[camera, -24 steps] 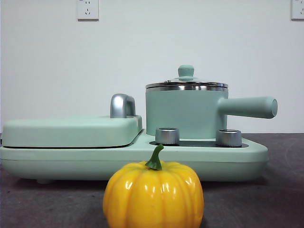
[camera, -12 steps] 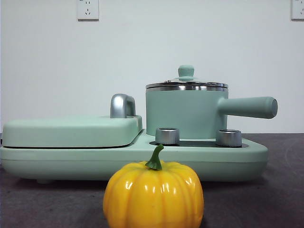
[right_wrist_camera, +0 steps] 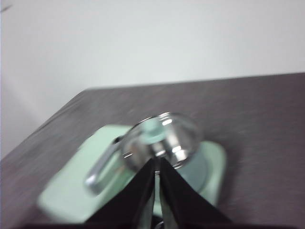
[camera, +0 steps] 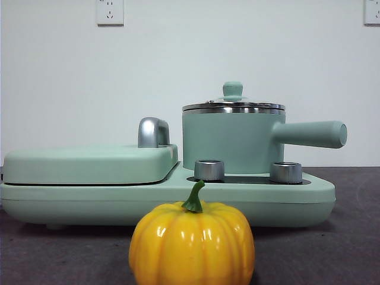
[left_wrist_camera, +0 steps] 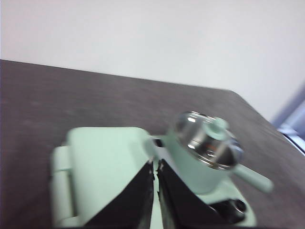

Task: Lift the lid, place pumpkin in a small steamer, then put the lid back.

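1. Front view: one pumpkin [camera: 192, 243] nearest the camera, on the dark table [camera: 332, 249]; its base is cut off by the frame edge.
2. Behind it, one mint-green cooker base [camera: 178, 202] with two steel dials [camera: 209, 170].
3. One small steamer [camera: 231, 142] sits on the base's right side, handle pointing right; one lid [camera: 233, 105] closed on it.
4. One flat hinged cover [camera: 89, 163] with a chrome handle [camera: 152, 132] on the left side.
5. No arm in front view.
6. Both wrist views blurred. Left gripper [left_wrist_camera: 155, 168] jaws nearly together, holding nothing, above the cover.
7. Right gripper [right_wrist_camera: 157, 164] same: narrow slit, empty, above the steamer.
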{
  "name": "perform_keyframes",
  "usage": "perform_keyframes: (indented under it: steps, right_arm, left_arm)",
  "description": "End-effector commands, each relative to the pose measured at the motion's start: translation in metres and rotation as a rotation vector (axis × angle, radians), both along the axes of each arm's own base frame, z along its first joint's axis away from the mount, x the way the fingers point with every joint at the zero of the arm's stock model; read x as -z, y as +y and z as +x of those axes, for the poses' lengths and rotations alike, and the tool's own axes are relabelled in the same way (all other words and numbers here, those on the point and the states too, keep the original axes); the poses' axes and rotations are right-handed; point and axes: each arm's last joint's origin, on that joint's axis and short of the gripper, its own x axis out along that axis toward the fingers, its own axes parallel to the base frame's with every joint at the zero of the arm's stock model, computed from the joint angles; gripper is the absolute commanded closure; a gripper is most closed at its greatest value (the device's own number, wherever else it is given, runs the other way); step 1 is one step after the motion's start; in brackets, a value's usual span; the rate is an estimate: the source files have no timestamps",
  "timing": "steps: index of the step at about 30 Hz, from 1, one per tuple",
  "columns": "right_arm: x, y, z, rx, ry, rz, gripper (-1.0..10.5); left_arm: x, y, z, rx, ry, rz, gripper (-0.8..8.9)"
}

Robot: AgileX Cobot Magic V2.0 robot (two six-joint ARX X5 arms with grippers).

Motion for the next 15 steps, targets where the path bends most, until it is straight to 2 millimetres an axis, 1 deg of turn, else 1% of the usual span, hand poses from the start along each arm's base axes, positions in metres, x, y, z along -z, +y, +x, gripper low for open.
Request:
perform_keyframes:
  steps: [1,5,11,12,13,15]
  right_arm:
    - [-0.0104,0.0023,0.0036,-0.106,-0.010,-0.043,9.3]
    - [-0.0123,0.0037,0.0083,-0.163,0.005,-0.042,9.3]
    - [-0.0113,0.0036,0.0090,-0.163,0.015,-0.044,9.3]
    - [-0.0113,0.0036,0.0090,-0.163,0.015,-0.043,9.3]
    - [-0.0113,0.0036,0.0090,-0.163,0.015,-0.043,9.2]
    - [-0.0113,0.0036,0.0090,-0.163,0.015,-0.043,8.4]
  left_arm:
    - [-0.0118,-0.0029,0.0061,0.076,-0.014,0.022,7.98]
    - [-0.0147,-0.0055,0.0132,0.120,0.003,0.025,7.94]
    - [-0.0135,-0.0057,0.0156,0.120,0.016,0.025,7.72]
    - [-0.0135,-0.0057,0.0156,0.120,0.016,0.026,7.43]
    - [-0.0135,-0.0057,0.0156,0.120,0.016,0.025,6.94]
    - [-0.0135,-0.0057,0.0156,0.120,0.016,0.025,5.80]
